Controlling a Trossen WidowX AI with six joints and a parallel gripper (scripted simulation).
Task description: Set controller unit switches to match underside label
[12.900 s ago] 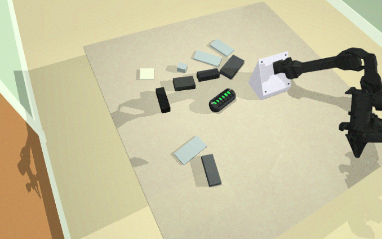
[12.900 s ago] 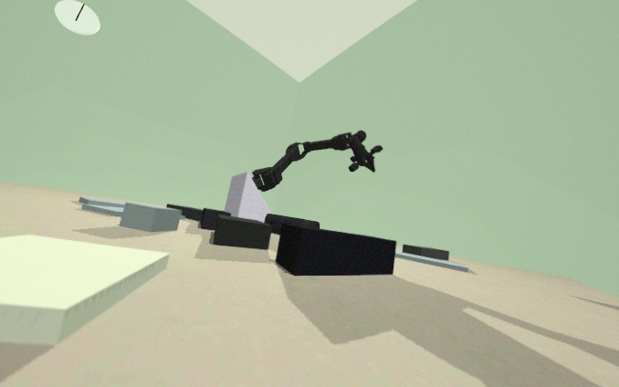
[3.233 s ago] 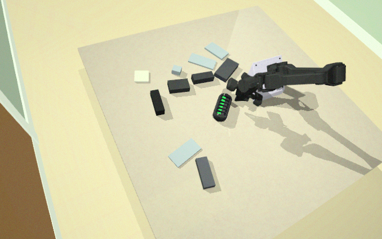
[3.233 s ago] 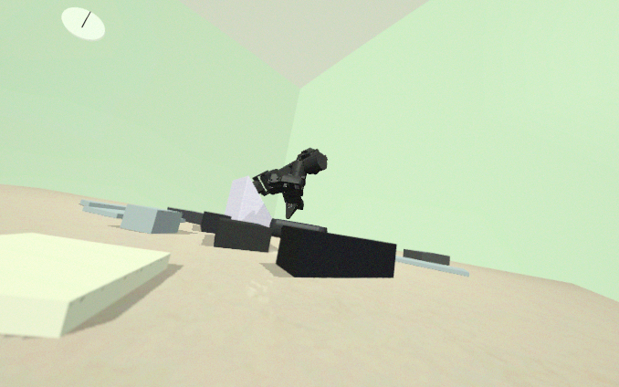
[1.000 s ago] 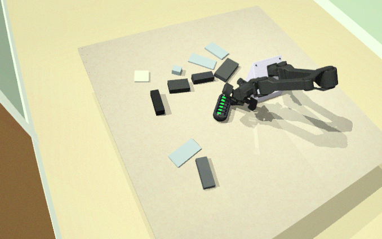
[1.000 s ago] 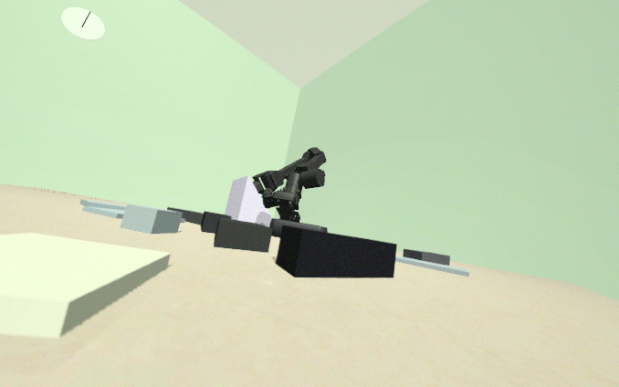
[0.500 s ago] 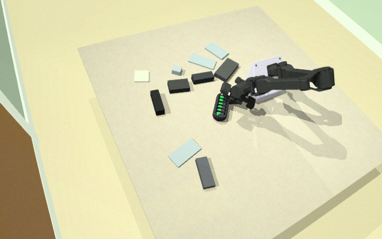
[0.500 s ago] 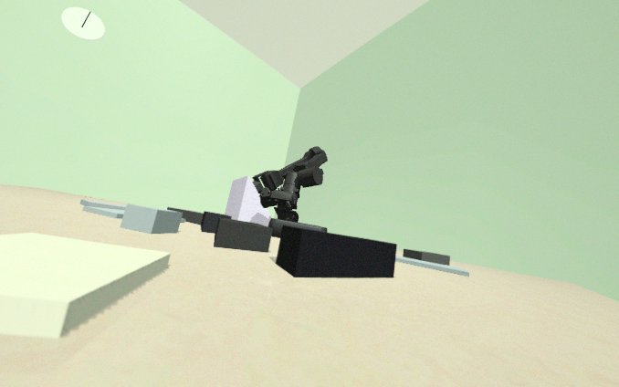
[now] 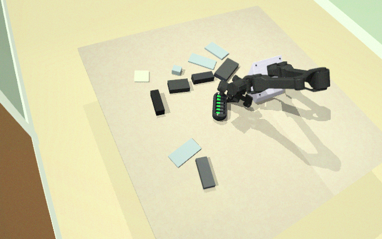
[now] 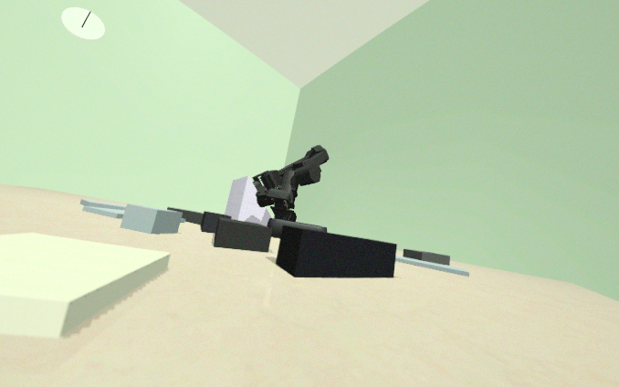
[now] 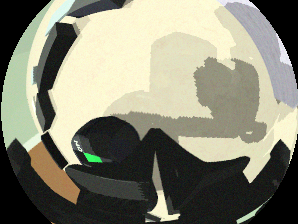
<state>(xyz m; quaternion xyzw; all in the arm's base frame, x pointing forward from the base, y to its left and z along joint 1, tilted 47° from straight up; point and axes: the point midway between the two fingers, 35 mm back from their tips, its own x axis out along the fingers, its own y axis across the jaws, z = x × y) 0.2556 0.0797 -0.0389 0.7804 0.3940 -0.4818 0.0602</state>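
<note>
The dark grey controller unit (image 9: 223, 116) (image 10: 315, 227) (image 11: 117, 131) sits on its base on the bench. Its switches show a row of green ends along the left side in the top view; which end of each is pressed down I cannot tell. The label underneath is hidden. My gripper (image 9: 229, 99) (image 10: 284, 217) (image 11: 154, 132) is shut and empty, low beside the unit's far right side. In the wrist view my left finger covers most of the switches; one green end and some white lettering show. Whether a finger touches the unit is unclear.
A lilac housing (image 9: 267, 63) (image 10: 239, 198) stands right behind the arm. Dark blocks (image 9: 178, 85) (image 9: 203, 77) (image 9: 226, 69) and a black block (image 9: 157, 102) (image 10: 342, 256) lie behind and left. Pale plates (image 9: 202, 61) (image 9: 184, 153) and a grey block (image 9: 205, 172) lie farther off.
</note>
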